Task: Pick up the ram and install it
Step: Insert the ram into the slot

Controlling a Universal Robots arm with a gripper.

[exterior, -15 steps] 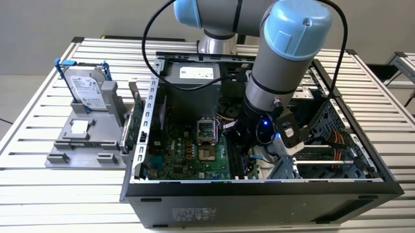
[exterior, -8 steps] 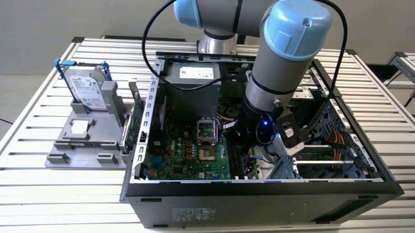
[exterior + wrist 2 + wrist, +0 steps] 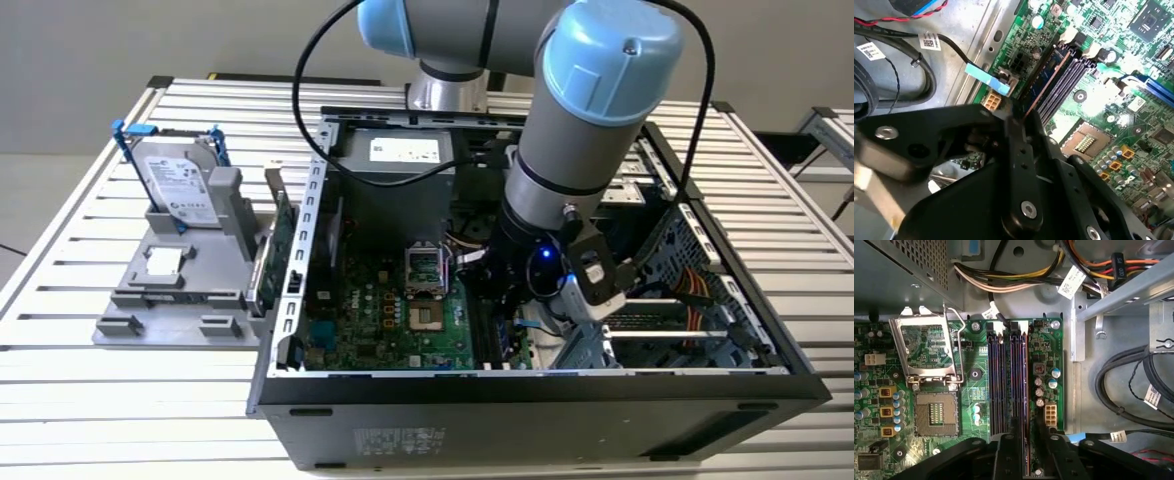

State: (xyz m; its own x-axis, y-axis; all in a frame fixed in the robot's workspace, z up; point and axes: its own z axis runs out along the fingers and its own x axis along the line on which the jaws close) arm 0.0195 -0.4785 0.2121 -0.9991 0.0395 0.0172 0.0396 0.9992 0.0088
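I'm down inside the computer case, my pincer clamped on the ram; it stands edge-on in a slot beside the empty processor socket. Seating step, I judge; it wants a straight, even push.

Slatted aluminium table before a plain grey wall
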